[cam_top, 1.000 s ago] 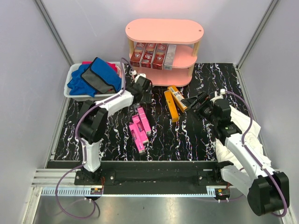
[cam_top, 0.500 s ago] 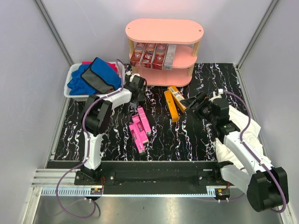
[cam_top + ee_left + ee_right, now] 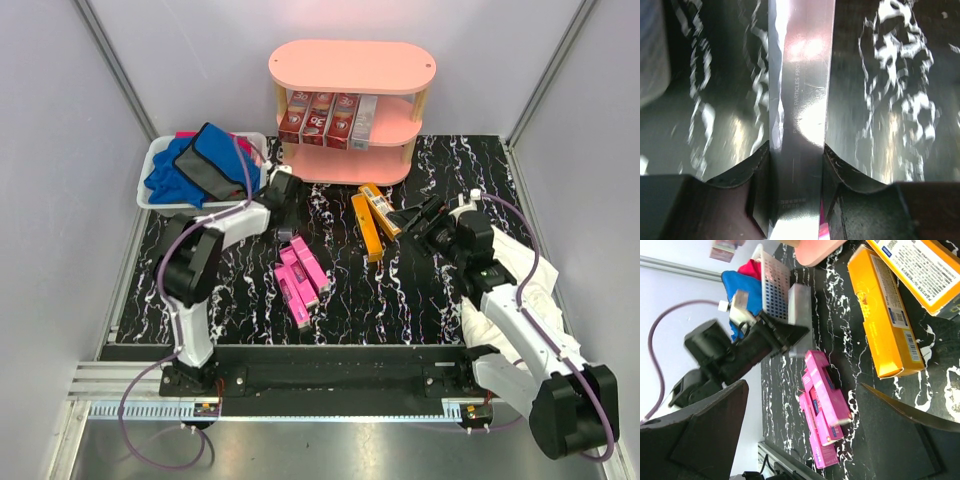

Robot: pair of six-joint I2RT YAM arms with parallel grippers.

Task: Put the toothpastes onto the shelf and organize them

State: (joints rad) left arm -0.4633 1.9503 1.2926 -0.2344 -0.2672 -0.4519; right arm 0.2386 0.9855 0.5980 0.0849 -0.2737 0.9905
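The shelf (image 3: 350, 65) stands at top centre, a row of boxes (image 3: 325, 117) upright on its middle tier. The bin (image 3: 148, 196) sits to its left, cloths (image 3: 205, 160) piled inside. Between bin and shelf, the left gripper (image 3: 283, 188) pinches a single box (image 3: 800, 100). A cluster of boxes (image 3: 300, 275) lies on the table (image 3: 400, 295) at frame centre, a pair of boxes (image 3: 366, 225) to its upper right (just left of the right gripper (image 3: 412, 220)).
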